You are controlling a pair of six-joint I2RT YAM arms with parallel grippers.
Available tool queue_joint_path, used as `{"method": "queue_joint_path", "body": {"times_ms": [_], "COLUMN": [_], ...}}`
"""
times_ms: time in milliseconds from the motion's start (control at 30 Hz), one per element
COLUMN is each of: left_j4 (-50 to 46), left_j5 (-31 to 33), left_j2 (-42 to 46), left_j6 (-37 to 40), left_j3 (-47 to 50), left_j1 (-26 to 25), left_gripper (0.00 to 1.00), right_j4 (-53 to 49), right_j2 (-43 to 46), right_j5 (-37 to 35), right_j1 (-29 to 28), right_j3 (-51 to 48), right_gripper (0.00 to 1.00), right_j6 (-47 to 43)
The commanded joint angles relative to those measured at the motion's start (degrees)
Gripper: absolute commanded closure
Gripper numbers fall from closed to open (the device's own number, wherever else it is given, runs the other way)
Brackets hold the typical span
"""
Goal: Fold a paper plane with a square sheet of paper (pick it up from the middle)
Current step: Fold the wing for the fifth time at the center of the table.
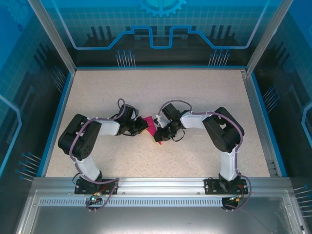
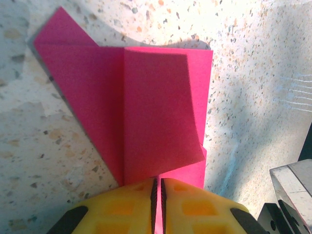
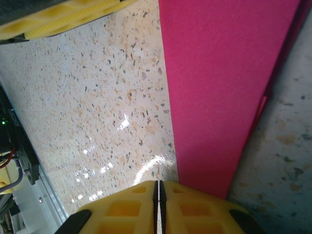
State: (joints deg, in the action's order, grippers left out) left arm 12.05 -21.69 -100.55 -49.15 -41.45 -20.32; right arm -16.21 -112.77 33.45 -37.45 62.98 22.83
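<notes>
- Two arms, the left arm [image 1: 85, 139] and the right arm [image 1: 222, 129], met at the middle of the speckled desk [image 1: 146, 92], with the folded pink paper [image 1: 150, 126] between their tips.
- We saw the left fingers [image 2: 122, 207] clenched on the paper's near edge, a pink sliver in their seam. Its flaps spread away over the desk.
- The right fingers [image 3: 122, 209] were nearly closed. The paper ran just beside one of them, and we could not tell whether it was pinched.
</notes>
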Motion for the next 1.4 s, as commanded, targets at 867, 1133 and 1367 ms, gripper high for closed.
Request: {"method": "queue_joint_path", "body": {"times_ms": [867,1133,1367], "left_j4": [-5.24,-5.28,-5.46], "left_j5": [3.68,3.51,3.33], "left_j2": [-2.29,-2.28,-2.21], "left_j6": [0.84,1.00,0.99], "left_j3": [-0.07,-0.25,-0.34], "left_j1": [-0.16,-0.15,-0.15], "left_gripper": [0.84,0.84,0.84], "right_j4": [-5.79,-1.58,-1.92], "right_j2": [6.24,14.74,6.48], "right_j5": [-2.19,-2.98,-3.59], "right_j1": [-0.34,1.15,-0.81], "right_j3": [-9.78,-9.03,-0.14], "right_gripper": [0.88,0.87,0.87], "right_j6": [-1.31,0.50,-0.09]}}
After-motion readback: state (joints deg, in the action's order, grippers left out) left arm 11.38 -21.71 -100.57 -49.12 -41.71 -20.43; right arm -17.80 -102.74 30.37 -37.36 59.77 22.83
